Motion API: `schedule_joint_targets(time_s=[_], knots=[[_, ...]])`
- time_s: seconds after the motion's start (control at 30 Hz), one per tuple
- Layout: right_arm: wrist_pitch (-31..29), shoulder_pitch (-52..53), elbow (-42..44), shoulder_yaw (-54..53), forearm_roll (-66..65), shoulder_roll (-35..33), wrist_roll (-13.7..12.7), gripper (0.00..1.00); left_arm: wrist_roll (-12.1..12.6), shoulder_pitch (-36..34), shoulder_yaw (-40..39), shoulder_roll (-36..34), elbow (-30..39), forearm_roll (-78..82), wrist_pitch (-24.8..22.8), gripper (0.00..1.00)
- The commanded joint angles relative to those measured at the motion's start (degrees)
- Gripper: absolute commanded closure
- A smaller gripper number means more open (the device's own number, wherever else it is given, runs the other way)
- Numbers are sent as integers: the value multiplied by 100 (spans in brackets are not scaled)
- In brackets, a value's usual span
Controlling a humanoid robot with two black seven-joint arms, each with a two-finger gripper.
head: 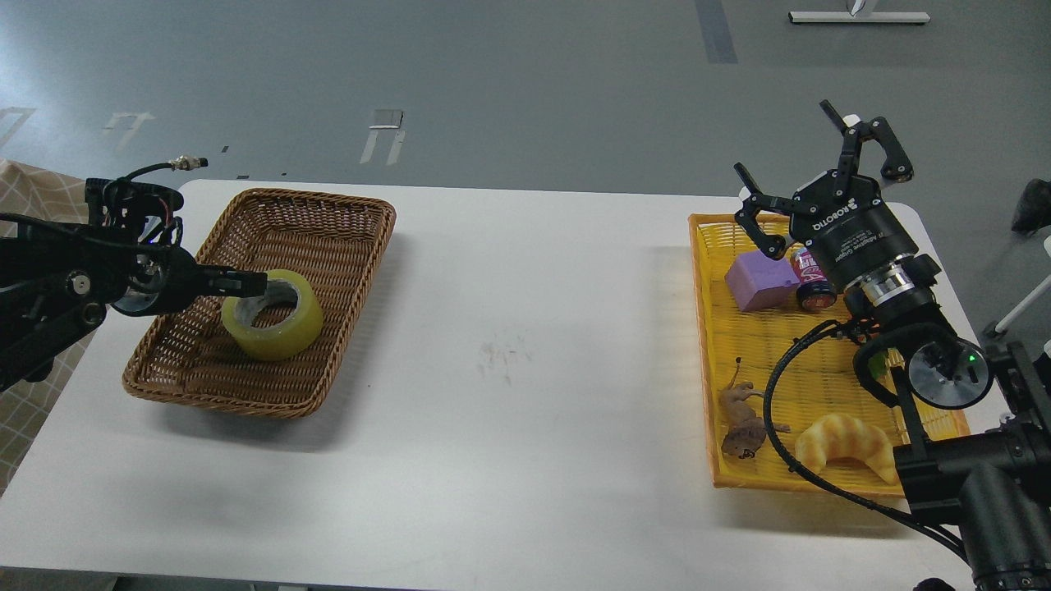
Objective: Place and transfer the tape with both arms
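Observation:
The tape (283, 332), a yellow translucent roll with a grey-white core, sits tilted inside the brown wicker basket (328, 222) at the left. My left gripper (256, 284) reaches in from the left, and its dark fingers (234, 283) close on the roll's left rim at the core. My right gripper (821, 176) is open with its fingers spread. It is empty and is raised above the far end of the yellow tray (706, 328).
The yellow tray holds a purple block (759, 281), a small red-capped jar (811, 283), a brown toy animal (743, 427) and a croissant toy (846, 443). My right arm and its cables cross the tray's right side. The white table (525, 345) separates basket and tray.

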State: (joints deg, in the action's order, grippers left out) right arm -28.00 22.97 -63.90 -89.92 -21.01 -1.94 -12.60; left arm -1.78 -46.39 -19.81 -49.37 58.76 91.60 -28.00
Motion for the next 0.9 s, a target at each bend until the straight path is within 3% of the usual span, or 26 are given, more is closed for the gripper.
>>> schedule_joint_targets(time_s=[0.0,0.2,0.43,0.63,0.7,0.87], knots=[[0,-3,0,0,0,0,-6,0,-6,-151,-14,-72,22,-221,0,29],[0,14,9,-17,0,-9,3,0,-50,-1019,-40,-160,-5,-606,0,28],[0,23,0,-61,0,0,21,0,-77,-2154,-40,-240,-5,-2862,0,28],[0,102,-17,-61,0,-9,21,0,-173,-2322,-215,-143,-49,-4578,0,24],[0,120,-52,-61,0,-52,21,0,-453,-2235,-627,-90,-58,-5638,0,12],[0,129,-105,-78,0,-61,21,0,-622,-1892,-901,50,-66,-7266,0,3]])
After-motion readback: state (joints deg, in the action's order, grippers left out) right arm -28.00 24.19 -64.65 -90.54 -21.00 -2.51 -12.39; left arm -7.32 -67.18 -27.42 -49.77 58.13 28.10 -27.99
